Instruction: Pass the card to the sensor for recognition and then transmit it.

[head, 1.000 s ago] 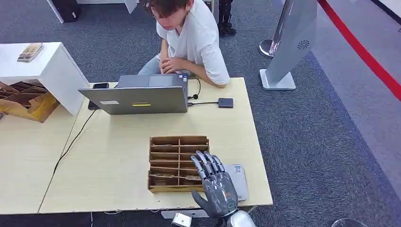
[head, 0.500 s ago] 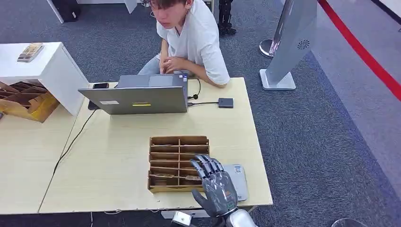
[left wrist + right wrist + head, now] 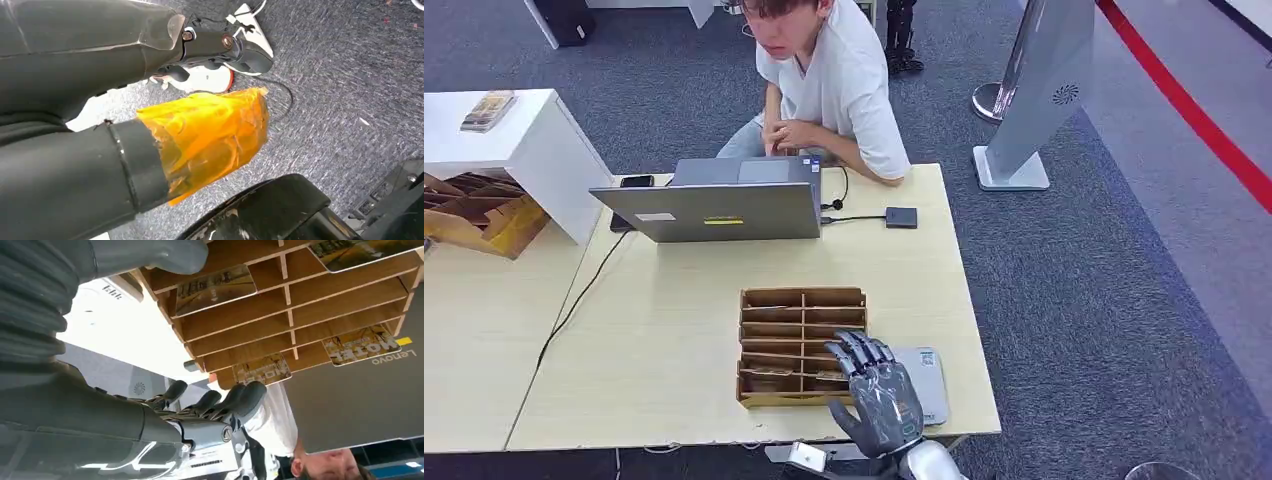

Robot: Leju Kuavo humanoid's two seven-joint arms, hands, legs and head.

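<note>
A wooden slotted card rack (image 3: pixel 789 340) lies on the near part of the light table (image 3: pixel 674 330). My right hand (image 3: pixel 879 398) hovers over the rack's near right corner with fingers apart and slightly curled, holding nothing. In the right wrist view the fingers (image 3: pixel 220 400) hang close to the rack (image 3: pixel 280 315), whose slots hold printed cards (image 3: pixel 215 289), (image 3: pixel 262 371), (image 3: pixel 367 345). A small dark square reader (image 3: pixel 901 217) on a cable lies at the far right of the table. My left hand (image 3: pixel 200 135), thumb wrapped in orange tape, hangs above the carpet and holds nothing.
A flat grey pad (image 3: pixel 929 375) lies right of the rack, partly under my right hand. An open laptop (image 3: pixel 724 205) stands at the far side, where a person (image 3: pixel 834 80) sits. A white side table (image 3: pixel 514 150) and a cardboard box (image 3: pixel 474 215) are at left.
My right hand has sunk and drawn back a little toward the near table edge, with its fingers curling down over the rack. The person's head has shifted slightly.
</note>
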